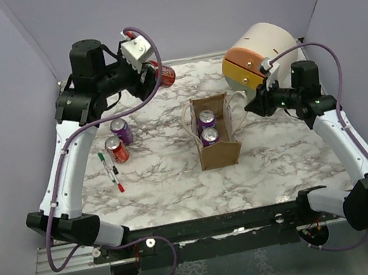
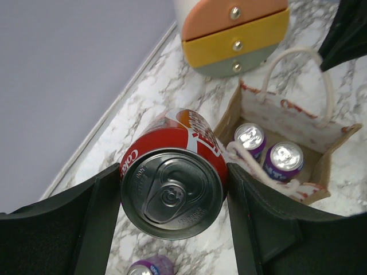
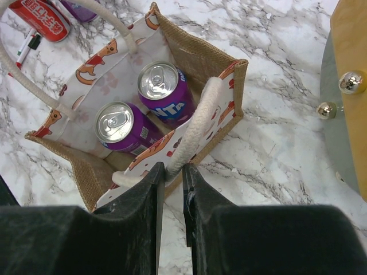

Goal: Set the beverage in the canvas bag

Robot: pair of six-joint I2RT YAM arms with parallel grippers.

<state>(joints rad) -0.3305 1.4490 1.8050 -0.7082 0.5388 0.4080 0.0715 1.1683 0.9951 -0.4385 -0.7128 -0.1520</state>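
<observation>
On the white marble-patterned desk (image 1: 164,184) there are five drink cans in all, two red and three purple. One red cola can (image 2: 172,172) is pinched between the left jaws, which press on its two sides, and it is held off the surface near the far edge of the desk, left of the middle, with its silver top facing the wrist camera. The small tan-brown canvas bag (image 1: 221,151) stands open at the middle of the desk, and two purple soda cans (image 3: 140,109) stand upright side by side inside it. The bag has two pale rope loop handles. The right jaws are slightly open at the handle (image 3: 198,123) of the side nearer the right edge, not yet pinching the rope just above the bag's rim. Towards the left edge stand the third purple can (image 1: 121,130) and the second red can (image 1: 116,150), just beside each other. Nearer the front edge lie what look like two marker pens (image 1: 112,172), though they are too small to count surely. One large cream-and-orange cylinder (image 1: 259,56) sits at the far right corner.
</observation>
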